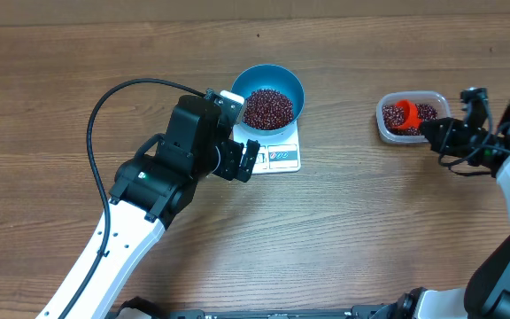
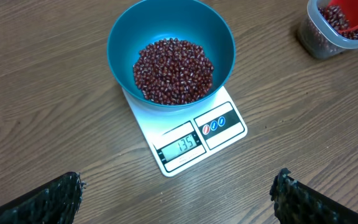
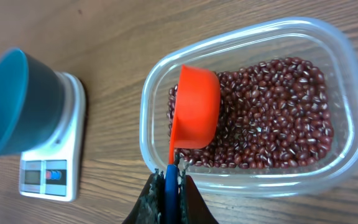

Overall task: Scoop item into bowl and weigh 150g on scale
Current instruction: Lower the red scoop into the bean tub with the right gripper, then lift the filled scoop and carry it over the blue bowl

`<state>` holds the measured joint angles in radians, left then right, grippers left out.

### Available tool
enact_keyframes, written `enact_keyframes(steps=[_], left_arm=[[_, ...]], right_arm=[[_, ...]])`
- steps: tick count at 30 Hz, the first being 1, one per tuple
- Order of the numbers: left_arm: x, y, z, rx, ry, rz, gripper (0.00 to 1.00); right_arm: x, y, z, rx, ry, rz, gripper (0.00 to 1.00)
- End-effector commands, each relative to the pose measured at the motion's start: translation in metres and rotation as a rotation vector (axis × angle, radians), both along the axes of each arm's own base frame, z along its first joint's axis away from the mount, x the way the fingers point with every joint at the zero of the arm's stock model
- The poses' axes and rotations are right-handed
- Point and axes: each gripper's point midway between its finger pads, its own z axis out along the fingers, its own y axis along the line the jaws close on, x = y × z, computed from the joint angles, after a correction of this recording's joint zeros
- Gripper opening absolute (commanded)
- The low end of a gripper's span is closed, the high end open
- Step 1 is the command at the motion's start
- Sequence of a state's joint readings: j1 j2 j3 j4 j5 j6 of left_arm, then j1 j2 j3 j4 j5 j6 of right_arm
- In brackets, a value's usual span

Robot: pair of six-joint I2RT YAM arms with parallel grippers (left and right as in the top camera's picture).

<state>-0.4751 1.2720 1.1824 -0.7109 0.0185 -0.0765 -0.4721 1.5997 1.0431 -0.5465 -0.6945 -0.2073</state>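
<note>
The blue bowl (image 1: 264,75) stands on the white scale (image 1: 283,156) with a heap of dark red beans (image 1: 267,107) inside. The scale (image 2: 197,140) display reads 135. My left gripper (image 1: 240,161) hovers at the scale's front left corner, open and empty, its fingertips (image 2: 67,193) spread wide over bare wood. At the far right, my right gripper (image 3: 170,193) is shut on the blue handle of an orange scoop (image 3: 196,106). The scoop's cup lies tipped on its side among the beans (image 3: 272,118) in a clear tub (image 3: 347,68).
The clear tub (image 1: 383,124) sits on the wooden table about a hand's width right of the bowl. A black cable (image 1: 122,97) loops up from the left arm. The right arm reaches in from the right edge.
</note>
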Motion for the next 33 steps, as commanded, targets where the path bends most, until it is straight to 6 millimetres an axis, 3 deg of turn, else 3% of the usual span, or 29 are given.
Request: enact_keyframes(steps=[1, 5, 14, 26, 33], left_arm=[[0.001, 0.000, 0.004, -0.019, -0.003, 0.009, 1.00], [0.001, 0.000, 0.004, -0.018, -0.003, 0.009, 1.00], [0.001, 0.000, 0.004, -0.018, -0.003, 0.009, 0.99], [0.001, 0.000, 0.004, -0.018, -0.003, 0.009, 1.00], [0.001, 0.000, 0.004, -0.018, -0.003, 0.009, 1.00]], right_arm=[[-0.002, -0.009, 0.008, 0.110, -0.010, -0.044, 0.04], [-0.007, -0.021, 0.011, 0.164, -0.007, -0.091, 0.04], [-0.012, -0.018, 0.034, 0.303, -0.091, -0.045, 0.04], [-0.019, 0.012, 0.074, 0.526, -0.208, 0.110, 0.04], [-0.024, 0.031, 0.078, 0.591, -0.176, 0.150, 0.04]])
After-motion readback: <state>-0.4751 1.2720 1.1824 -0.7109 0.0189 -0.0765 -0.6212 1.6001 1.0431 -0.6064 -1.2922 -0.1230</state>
